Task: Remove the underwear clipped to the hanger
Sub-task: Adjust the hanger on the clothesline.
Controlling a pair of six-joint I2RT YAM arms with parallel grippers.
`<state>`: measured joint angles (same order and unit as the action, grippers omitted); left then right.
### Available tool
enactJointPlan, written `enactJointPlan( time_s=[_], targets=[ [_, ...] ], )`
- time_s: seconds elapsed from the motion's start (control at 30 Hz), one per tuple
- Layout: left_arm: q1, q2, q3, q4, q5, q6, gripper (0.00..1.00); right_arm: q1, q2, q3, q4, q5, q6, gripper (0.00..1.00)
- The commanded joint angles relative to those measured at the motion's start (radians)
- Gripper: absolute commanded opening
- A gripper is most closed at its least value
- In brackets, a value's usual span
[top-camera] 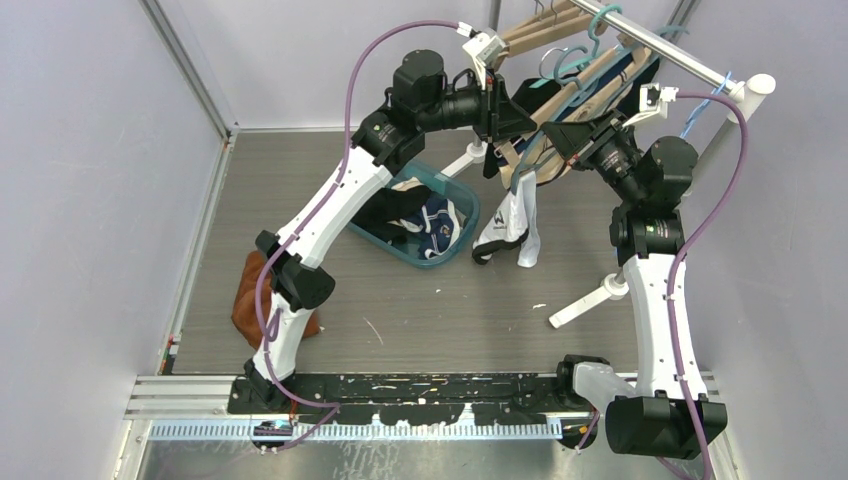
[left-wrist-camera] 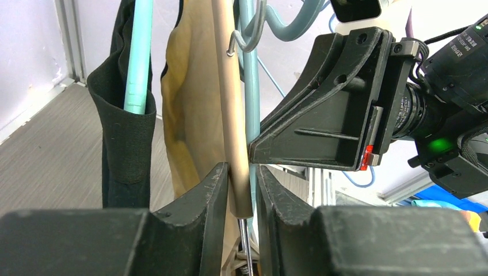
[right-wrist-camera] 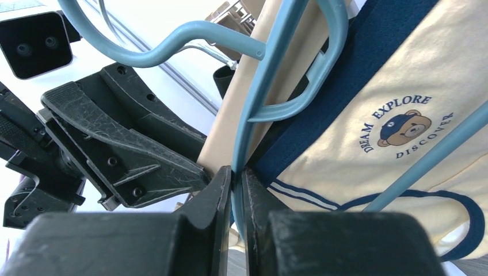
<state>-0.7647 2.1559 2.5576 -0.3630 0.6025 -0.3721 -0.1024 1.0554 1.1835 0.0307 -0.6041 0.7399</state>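
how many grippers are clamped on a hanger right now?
2. The left gripper is closed around the beige hanger; the right gripper is shut on the teal hanger. Neither is hidden.

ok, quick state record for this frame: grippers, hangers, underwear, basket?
left gripper: shut on the beige hanger, up at the rack
right gripper: shut on the teal hanger, close beside the left one
underwear: white and black, hanging below the hangers, not yet off; clips not discernible
basket: teal, under the left arm, clothes inside
yellow and navy garment: bear print, behind the teal hanger
brown cloth: near left, by the left arm
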Motion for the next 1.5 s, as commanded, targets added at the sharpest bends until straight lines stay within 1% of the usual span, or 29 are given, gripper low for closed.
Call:
enactJointPlan(
  time_s=[0.0,0.07,0.13,0.17,0.2,0.4,0.7,0.83,1.13,1.27,1.47],
  targets=[
    [0.001,0.006,0.016,0.050,0.019,0.019,0.24,-0.005,-0.035,0.024,0.118,-0.017,-0.007,0.01],
    [0.002,0.010,0.014,0.050,0.020,0.019,0.19,-0.006,-0.034,0.023,0.120,-0.019,-0.005,0.01],
    [0.001,0.011,0.018,0.048,0.021,0.023,0.09,-0.005,-0.036,0.018,0.119,-0.018,-0.008,0.01],
    [0.002,0.011,0.023,0.043,0.018,0.028,0.03,-0.006,-0.037,0.018,0.115,-0.017,-0.013,0.01],
    [0.001,0.011,0.029,0.034,0.012,0.035,0.00,-0.005,-0.039,0.017,0.108,-0.016,-0.020,0.01],
    [0.028,-0.011,0.046,-0.004,-0.038,0.056,0.00,-0.006,-0.050,0.018,0.059,-0.012,-0.068,0.01],
    [0.062,-0.042,0.082,-0.020,-0.049,0.081,0.00,-0.006,-0.057,0.004,0.037,-0.005,-0.083,0.06],
    [0.062,-0.037,0.096,-0.010,-0.060,0.090,0.00,-0.008,-0.059,0.003,0.036,-0.007,-0.078,0.04],
    [0.062,0.011,0.130,0.054,-0.083,0.094,0.00,-0.017,-0.078,-0.016,0.042,-0.035,-0.071,0.04],
    [0.062,0.039,0.165,0.057,-0.098,0.094,0.00,-0.027,-0.093,-0.028,0.037,-0.045,-0.061,0.01],
    [0.058,0.055,0.179,0.053,-0.098,0.133,0.00,-0.040,-0.097,-0.020,0.019,-0.047,-0.059,0.01]
  ],
)
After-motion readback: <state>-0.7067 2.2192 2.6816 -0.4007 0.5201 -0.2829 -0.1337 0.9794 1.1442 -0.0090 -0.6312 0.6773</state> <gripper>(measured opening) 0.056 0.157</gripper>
